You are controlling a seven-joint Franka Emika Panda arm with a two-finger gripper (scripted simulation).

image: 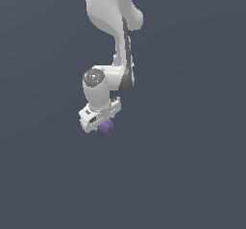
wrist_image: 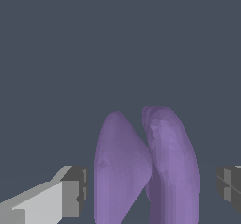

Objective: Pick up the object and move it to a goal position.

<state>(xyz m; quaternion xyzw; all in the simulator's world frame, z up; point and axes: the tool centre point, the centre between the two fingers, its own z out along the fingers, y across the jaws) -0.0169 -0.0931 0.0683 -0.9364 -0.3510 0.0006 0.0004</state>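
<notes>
The object (wrist_image: 146,171) is a matte purple lump with two rounded, pointed lobes side by side. In the wrist view it stands between the fingers of my gripper (wrist_image: 153,188). The grey pads (wrist_image: 77,190) sit a little apart from it on both sides, so the gripper is open around it. In the exterior view the white gripper (image: 103,123) points down from the arm, and the object (image: 107,127) peeks out below it, mostly hidden by the hand.
A plain dark grey-blue surface fills both views. The white arm (image: 113,11) comes down from the exterior view's top centre.
</notes>
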